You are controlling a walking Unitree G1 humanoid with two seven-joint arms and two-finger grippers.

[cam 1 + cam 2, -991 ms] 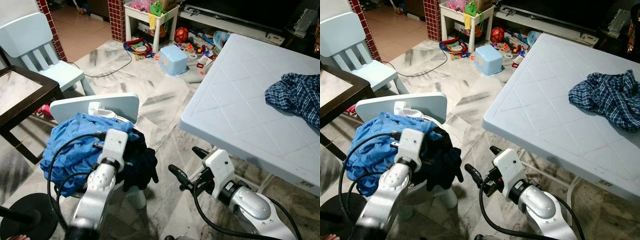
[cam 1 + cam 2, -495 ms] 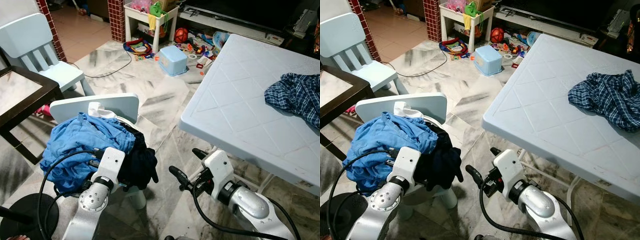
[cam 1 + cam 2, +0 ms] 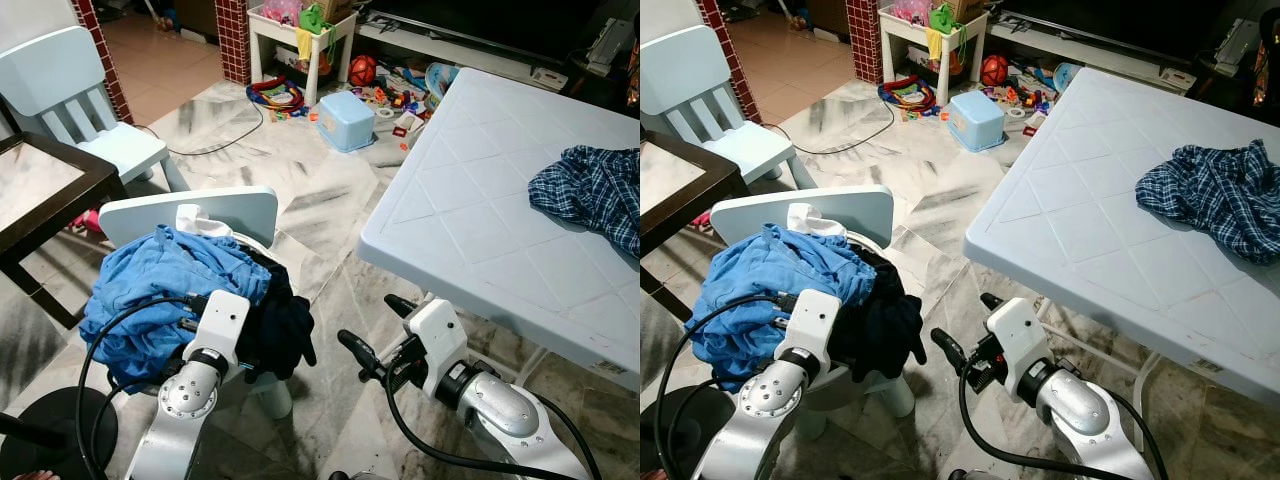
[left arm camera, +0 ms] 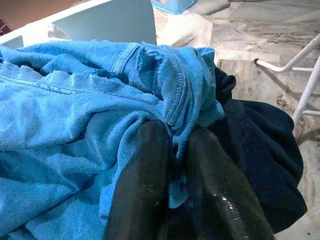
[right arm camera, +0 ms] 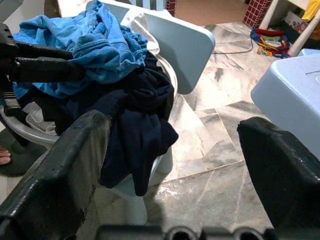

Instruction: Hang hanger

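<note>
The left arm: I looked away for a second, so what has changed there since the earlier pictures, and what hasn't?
The left tool has drawn back from over the clothes pile toward the robot and now sits at the near edge of the blue garment, its fingers closed on a fold of it. The right tool stayed open above the floor; the dark garment, white chair and plaid shirt stayed put.

— What do we list on the white chair (image 3: pixel 190 213)?
— One blue garment (image 3: pixel 160 290), one dark navy garment (image 3: pixel 282 330), heaped together.
— And elsewhere?
— We record a plaid shirt (image 3: pixel 592 192) on the white table (image 3: pixel 470 220), a blue box (image 3: pixel 347 119) near scattered toys (image 3: pixel 400 95).
</note>
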